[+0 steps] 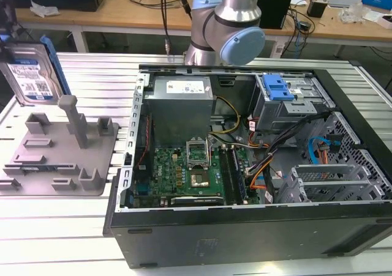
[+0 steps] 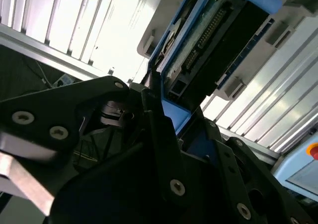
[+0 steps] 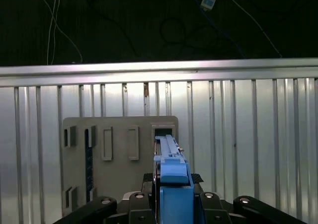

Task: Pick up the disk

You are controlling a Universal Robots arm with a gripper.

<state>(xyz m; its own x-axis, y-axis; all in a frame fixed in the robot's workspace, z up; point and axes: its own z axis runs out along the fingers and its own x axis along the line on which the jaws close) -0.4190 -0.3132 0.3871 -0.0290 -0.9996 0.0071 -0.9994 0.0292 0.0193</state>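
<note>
The disk (image 1: 30,74) hangs in the air at the exterior view's left, above and behind the grey fixture (image 1: 61,160). It stands on edge, its white-and-blue label facing out and a blue rail along its side. My gripper (image 1: 13,34) holds it from above. In the first wrist view the disk (image 3: 171,159) shows edge-on, with my gripper (image 3: 172,196) shut on it and black fingers (image 3: 136,200) on either side. The second wrist view shows the disk's (image 2: 208,40) circuit-board side and connector beyond my gripper (image 2: 166,122).
An open computer case (image 1: 245,166) lies on the slatted metal table (image 1: 61,239), with a motherboard, cables and a blue drive-bay bracket (image 1: 278,86) inside. The arm's base (image 1: 223,31) stands behind the case. The fixture (image 3: 119,149) has upright posts and slots.
</note>
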